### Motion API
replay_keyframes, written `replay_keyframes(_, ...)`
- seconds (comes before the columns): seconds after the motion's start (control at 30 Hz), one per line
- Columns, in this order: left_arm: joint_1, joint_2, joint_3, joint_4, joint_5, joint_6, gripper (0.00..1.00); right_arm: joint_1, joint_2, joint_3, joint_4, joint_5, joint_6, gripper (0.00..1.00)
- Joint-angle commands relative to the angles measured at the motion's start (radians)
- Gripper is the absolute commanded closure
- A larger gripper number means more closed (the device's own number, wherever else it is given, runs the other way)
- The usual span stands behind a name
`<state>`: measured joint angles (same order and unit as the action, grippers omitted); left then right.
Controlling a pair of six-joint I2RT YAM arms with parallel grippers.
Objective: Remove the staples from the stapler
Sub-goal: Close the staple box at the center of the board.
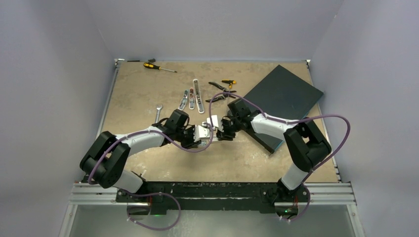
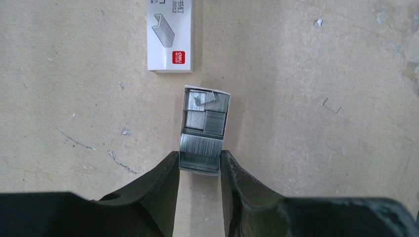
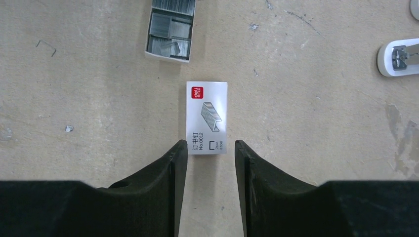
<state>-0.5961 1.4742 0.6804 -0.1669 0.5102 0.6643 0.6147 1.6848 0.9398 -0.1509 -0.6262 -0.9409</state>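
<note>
My left gripper (image 2: 199, 157) grips the near end of the tray (image 2: 207, 90) holding the staples (image 2: 200, 148), at the table (image 2: 296, 148) centre. My right gripper (image 3: 211, 144), partly open, straddles the white box (image 3: 206, 116).

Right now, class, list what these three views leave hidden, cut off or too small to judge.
Left wrist: white box cut off by the top edge.
Right wrist: stapler cut off by the right edge, its magazine unseen; staple tray cut off by the top edge.
Top external: tray and box too small for detail.
</note>
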Motion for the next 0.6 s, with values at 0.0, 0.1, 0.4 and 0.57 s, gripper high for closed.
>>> replay_keyframes(0.0,-0.002,-0.005,0.028,0.134,0.009,-0.093,0.72,0.019,-0.046,-0.023,0.014,0.022,0.03,0.57)
replay_keyframes(0.1,-0.002,-0.002,0.029,0.13,-0.012,-0.095,0.72,0.019,-0.045,-0.025,0.003,0.028,0.034,0.56)
replay_keyframes(0.4,-0.002,0.001,0.033,0.134,-0.041,-0.093,0.72,0.01,-0.067,-0.041,0.034,-0.015,0.08,0.53)
replay_keyframes(0.57,-0.001,0.021,0.05,0.145,-0.062,-0.123,0.72,-0.029,-0.176,-0.093,0.202,-0.025,0.299,0.48)
